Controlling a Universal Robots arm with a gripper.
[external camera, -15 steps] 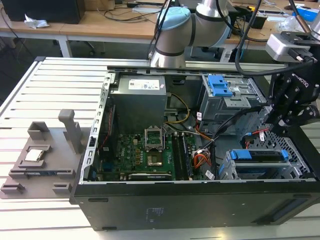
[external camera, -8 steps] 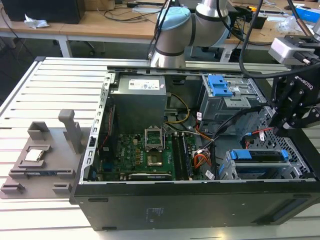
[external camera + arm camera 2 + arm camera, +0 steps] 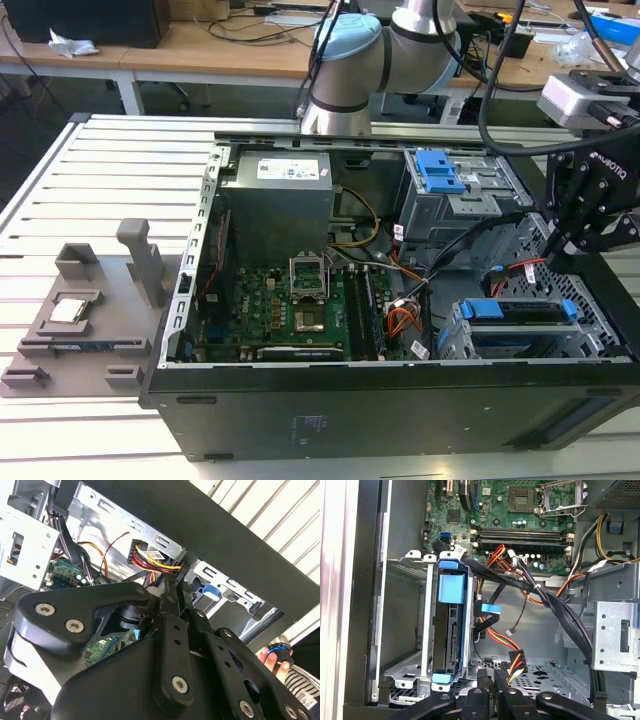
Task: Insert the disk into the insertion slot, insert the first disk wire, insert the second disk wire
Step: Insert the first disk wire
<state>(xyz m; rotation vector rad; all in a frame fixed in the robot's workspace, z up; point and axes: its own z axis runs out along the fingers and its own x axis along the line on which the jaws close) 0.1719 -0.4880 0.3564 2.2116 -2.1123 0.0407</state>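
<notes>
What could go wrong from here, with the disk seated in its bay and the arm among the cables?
1. The end effector sits close to the red-and-yellow wire connector; a skewed approach could jam it against the disk instead of seating it.
2. The black cable bundle hangs close by and might snag.
3. A person's hand is near the case.

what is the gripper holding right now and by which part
Probably the red and yellow wire bundle: the gripper looks shut on its end, just past the black plug, though the contact is partly hidden.
</notes>
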